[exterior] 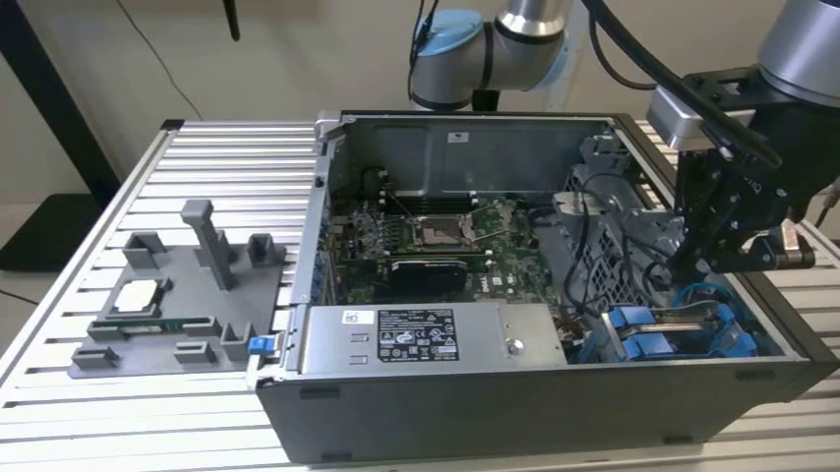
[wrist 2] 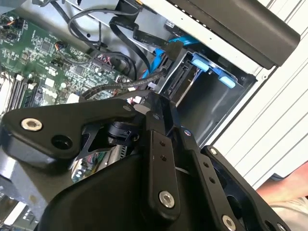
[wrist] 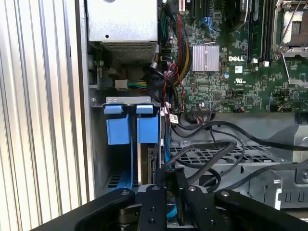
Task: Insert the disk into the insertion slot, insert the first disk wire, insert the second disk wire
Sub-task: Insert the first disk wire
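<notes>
Disk (exterior: 652, 342) (wrist: 147, 129) sat in the drive bay in its blue carrier, at the near corner of the open computer case (exterior: 525, 413) on the exterior view's right, near the grey power supply box (exterior: 434, 336). Gripper (exterior: 693, 265) (wrist: 173, 174) hung just over that bay among loose black wires (wrist: 226, 144); could not tell whether the jaws were apart or clamped on anything. Case stood on the ribbed metal table (exterior: 197, 433), with a grey fixture tray (exterior: 171, 295) close beside it on the exterior view's left.
</notes>
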`<act>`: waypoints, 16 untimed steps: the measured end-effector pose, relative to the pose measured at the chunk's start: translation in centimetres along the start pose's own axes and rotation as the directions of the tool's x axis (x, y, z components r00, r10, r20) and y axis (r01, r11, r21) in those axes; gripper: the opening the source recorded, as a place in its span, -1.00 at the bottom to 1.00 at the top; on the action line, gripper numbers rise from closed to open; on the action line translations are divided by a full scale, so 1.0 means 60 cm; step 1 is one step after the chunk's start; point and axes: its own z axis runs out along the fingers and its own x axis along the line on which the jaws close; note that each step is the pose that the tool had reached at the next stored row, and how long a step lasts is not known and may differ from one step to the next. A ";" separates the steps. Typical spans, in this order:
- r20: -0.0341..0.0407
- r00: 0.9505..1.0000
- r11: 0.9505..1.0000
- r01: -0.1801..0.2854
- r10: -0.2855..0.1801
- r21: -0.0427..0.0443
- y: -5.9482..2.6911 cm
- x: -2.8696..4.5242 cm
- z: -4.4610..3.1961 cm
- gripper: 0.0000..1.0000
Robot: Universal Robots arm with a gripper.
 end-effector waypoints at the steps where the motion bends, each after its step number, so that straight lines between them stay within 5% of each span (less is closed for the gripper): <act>1: 0.000 1.000 1.000 0.000 0.000 -0.001 0.000 0.001 0.000 -1.00; 6: 0.000 1.000 1.000 0.000 0.000 -0.006 -0.001 0.004 0.004 -1.00; 16: 0.005 1.000 0.999 -0.002 0.002 -0.032 -0.021 0.027 0.016 -1.00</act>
